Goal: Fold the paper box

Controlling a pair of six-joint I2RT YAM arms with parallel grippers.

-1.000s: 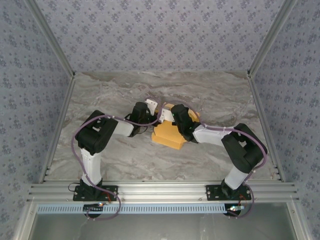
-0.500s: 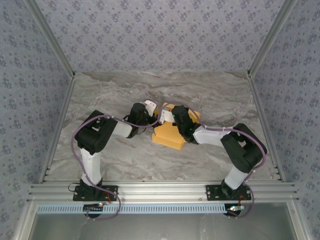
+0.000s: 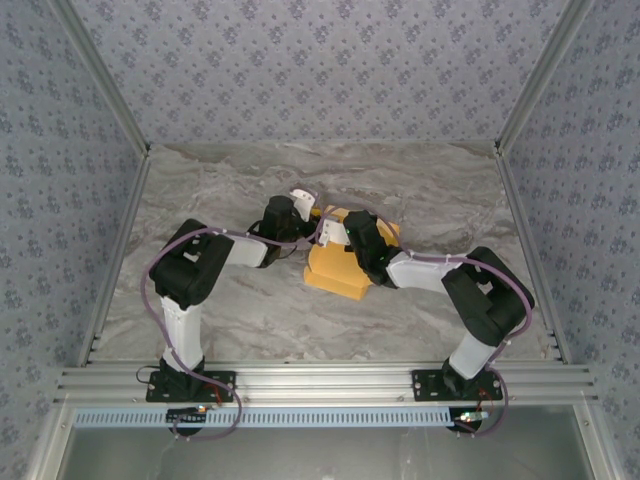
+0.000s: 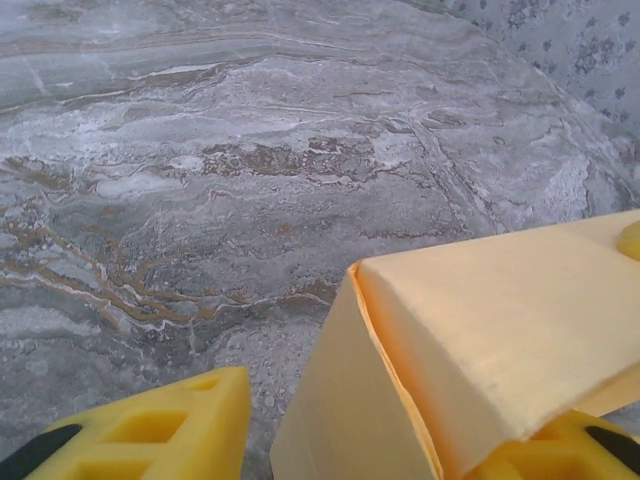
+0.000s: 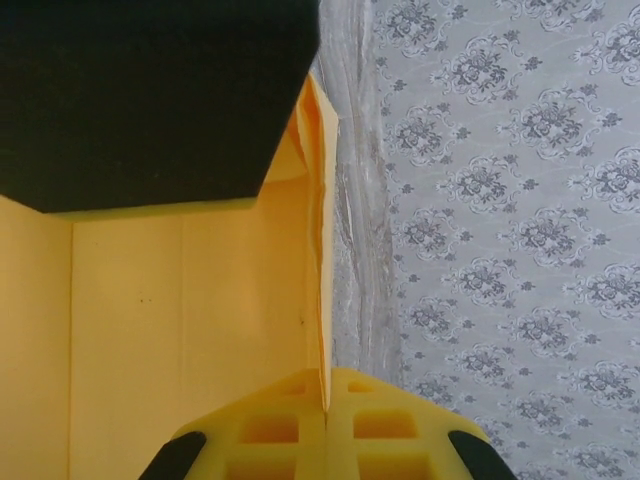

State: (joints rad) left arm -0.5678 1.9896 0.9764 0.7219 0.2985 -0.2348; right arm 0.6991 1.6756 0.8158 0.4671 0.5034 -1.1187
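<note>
In the top view the orange paper box (image 3: 335,272) lies in the middle of the marble table (image 3: 230,180), between both arms. In the left wrist view the left gripper (image 4: 380,440) has its jaws spread around a folded flap of the box. In the right wrist view the right gripper (image 5: 325,405) has its jaws pressed together, pinching a thin box wall.

You get soft, even light from overhead — only faint, diffuse shadows fall on the table (image 3: 250,310). In your left wrist view the paper box (image 4: 480,330) looks pale and washed out, its near edge blurred.
</note>
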